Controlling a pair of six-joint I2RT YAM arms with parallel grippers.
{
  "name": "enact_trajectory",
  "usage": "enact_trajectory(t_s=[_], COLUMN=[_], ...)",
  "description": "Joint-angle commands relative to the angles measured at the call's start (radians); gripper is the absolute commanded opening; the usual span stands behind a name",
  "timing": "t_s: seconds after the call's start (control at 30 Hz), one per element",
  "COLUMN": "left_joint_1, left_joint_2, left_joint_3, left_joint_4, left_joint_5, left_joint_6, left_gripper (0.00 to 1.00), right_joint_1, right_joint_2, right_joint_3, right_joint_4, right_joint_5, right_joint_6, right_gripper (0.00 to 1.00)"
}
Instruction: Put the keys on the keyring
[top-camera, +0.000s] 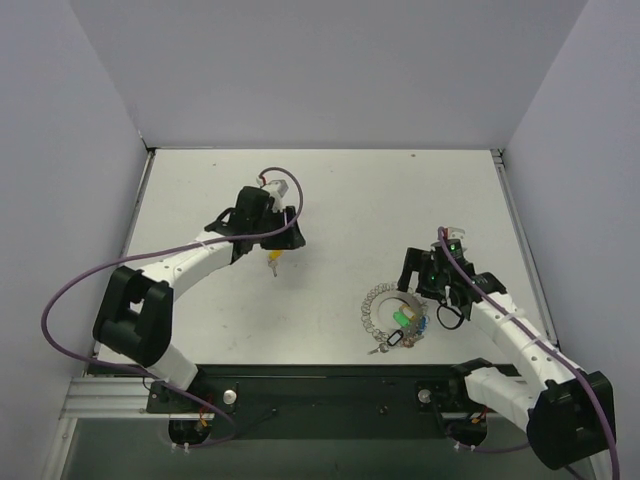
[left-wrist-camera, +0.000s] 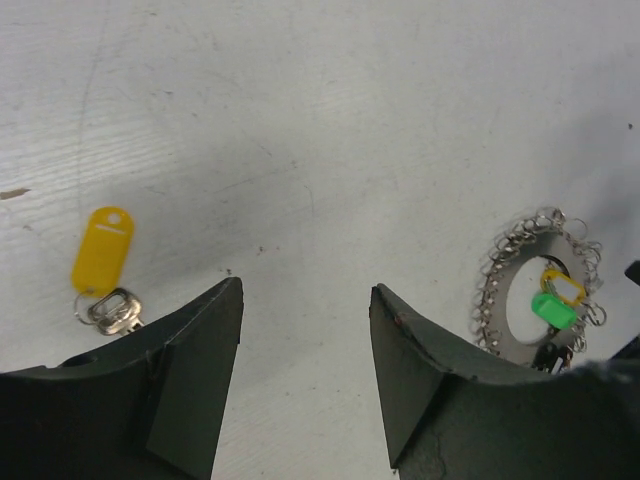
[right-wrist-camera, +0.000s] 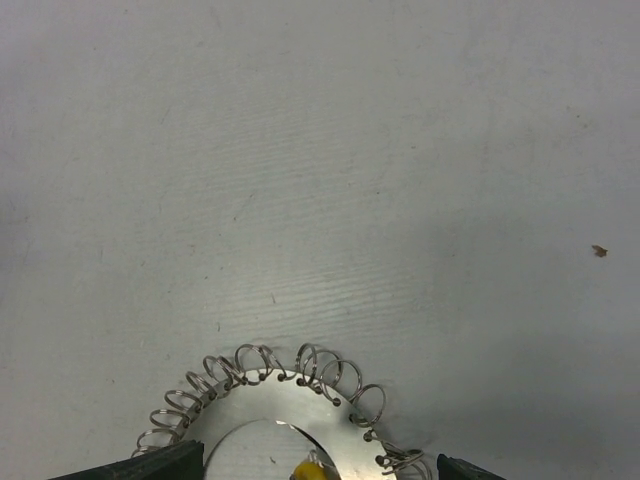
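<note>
The keyring (top-camera: 380, 305) is a flat silvery ring edged with several small wire loops, lying right of the table's centre. A green-tagged key (top-camera: 402, 317) lies on it, and the left wrist view (left-wrist-camera: 553, 310) shows a yellow tag (left-wrist-camera: 563, 287) beside the green one. A loose key with a yellow tag (top-camera: 274, 262) lies on the table and shows in the left wrist view (left-wrist-camera: 102, 250). My left gripper (left-wrist-camera: 305, 300) is open and empty, with this key just outside its left finger. My right gripper (top-camera: 418, 298) is open over the keyring (right-wrist-camera: 290, 395), with only its fingertips (right-wrist-camera: 150, 465) showing.
White walls enclose the table on three sides. The black base rail (top-camera: 320, 385) runs along the near edge. Purple cables loop from both arms (top-camera: 60, 300).
</note>
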Motion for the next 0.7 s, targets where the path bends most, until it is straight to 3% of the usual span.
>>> enact_trajectory(t_s=[0.0,0.27,0.67], left_joint_1=[-0.015,-0.036,-0.059], left_joint_2=[0.008,0.062,0.098], left_joint_3=[-0.008,-0.014,-0.011], left_joint_4=[0.139,0.225,0.205], left_joint_5=[0.141,0.209,0.21], left_joint_6=[0.006,-0.038,-0.038], left_gripper=[0.63,0.63,0.63], right_joint_1=[-0.042,-0.176,-0.19], right_joint_2=[0.023,0.055,0.117], right_joint_3=[0.041,0.025,0.047], right_joint_4=[0.014,0.07,0.105], right_joint_5=[-0.016,-0.176,-0.223], right_joint_6=[0.004,0.026,0.024], right_gripper=[0.99,0.98,0.95])
